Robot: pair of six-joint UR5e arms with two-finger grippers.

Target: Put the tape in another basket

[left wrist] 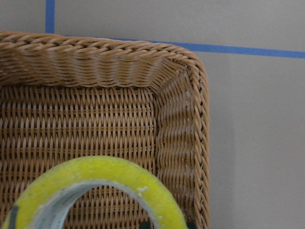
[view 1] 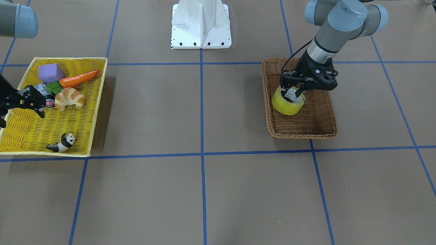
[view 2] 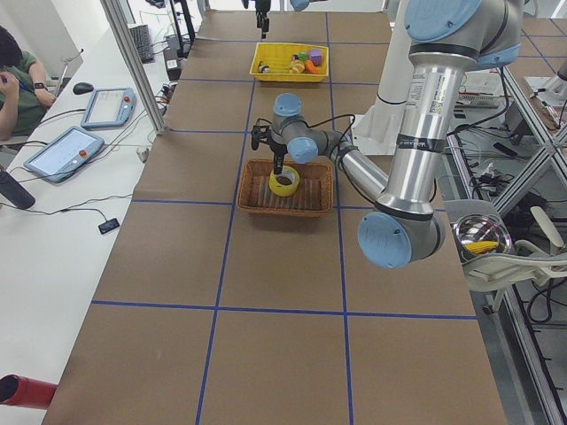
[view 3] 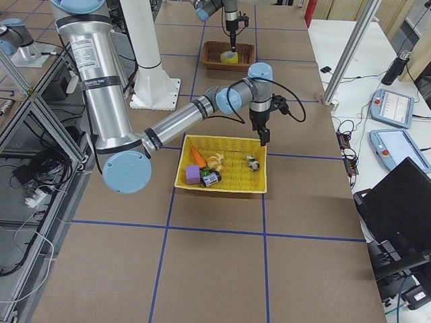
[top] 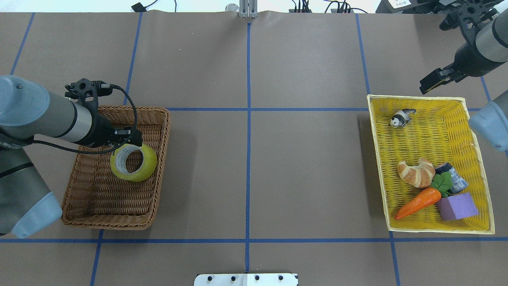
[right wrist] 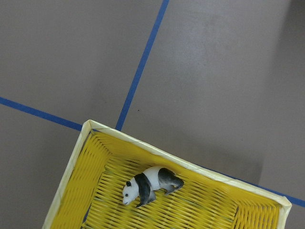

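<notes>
The tape (view 1: pixel 287 104), a wide yellow roll with a grey-white core, sits tilted inside the brown wicker basket (view 1: pixel 299 136) near its far corner. My left gripper (view 1: pixel 293 91) reaches down from above and is opening at the roll's wall, one finger inside the core. In the overhead view the tape (top: pixel 133 163) lies under the left gripper (top: pixel 127 143), within the basket (top: pixel 107 226). The left wrist view shows the roll (left wrist: pixel 105 171) just above the basket's floor and corner (left wrist: pixel 95 47). My right gripper (view 1: pixel 21 117) is open and empty over the yellow tray's outer side.
The flat yellow tray (view 1: pixel 68 60) holds a croissant (view 1: pixel 69 98), a carrot (view 1: pixel 79 79), a purple block (view 1: pixel 50 72), a small silver-black cylinder (view 1: pixel 47 99) and a panda figure (view 1: pixel 63 143). The panda (right wrist: pixel 150 183) shows in the right wrist view. The white robot base (view 1: pixel 201 23) stands mid-table.
</notes>
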